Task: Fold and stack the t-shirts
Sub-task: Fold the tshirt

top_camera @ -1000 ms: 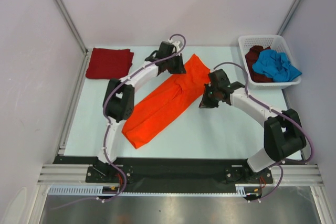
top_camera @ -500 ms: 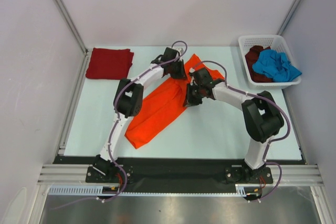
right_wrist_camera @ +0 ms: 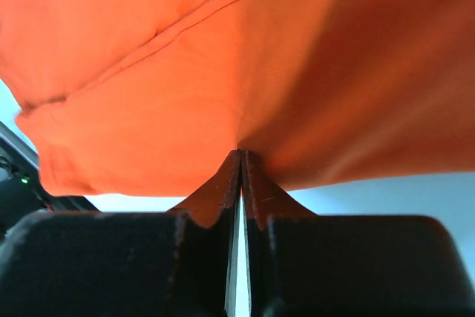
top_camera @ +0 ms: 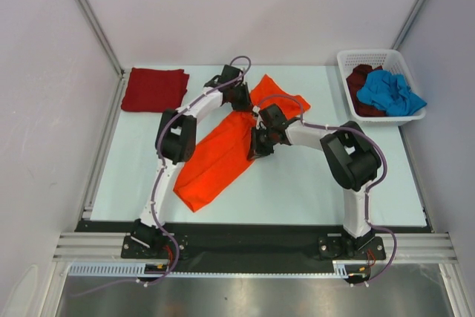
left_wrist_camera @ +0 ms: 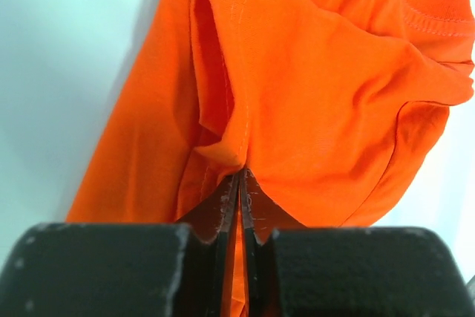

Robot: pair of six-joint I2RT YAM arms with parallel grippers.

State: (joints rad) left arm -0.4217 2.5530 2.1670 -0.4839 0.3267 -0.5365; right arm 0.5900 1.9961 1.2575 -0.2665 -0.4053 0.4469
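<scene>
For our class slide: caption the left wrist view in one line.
Left gripper shut on a fold of the orange t-shirt above the pale table.

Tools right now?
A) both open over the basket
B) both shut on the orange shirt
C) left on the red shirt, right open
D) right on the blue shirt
B: each wrist view shows its tool, left tool and right tool, pinched shut on a fold of the orange shirt.

Your left arm (top_camera: 196, 108) and right arm (top_camera: 306, 134) are built of white links joined by bulky black housings. A thin lilac cable (top_camera: 154, 187) loops along each, down to black bases (top_camera: 145, 245). Your left hand (left_wrist_camera: 239, 177) and right hand (right_wrist_camera: 240, 157) are blocky and black, with thin tapered fingers (left_wrist_camera: 228, 207) scuffed pale.
</scene>
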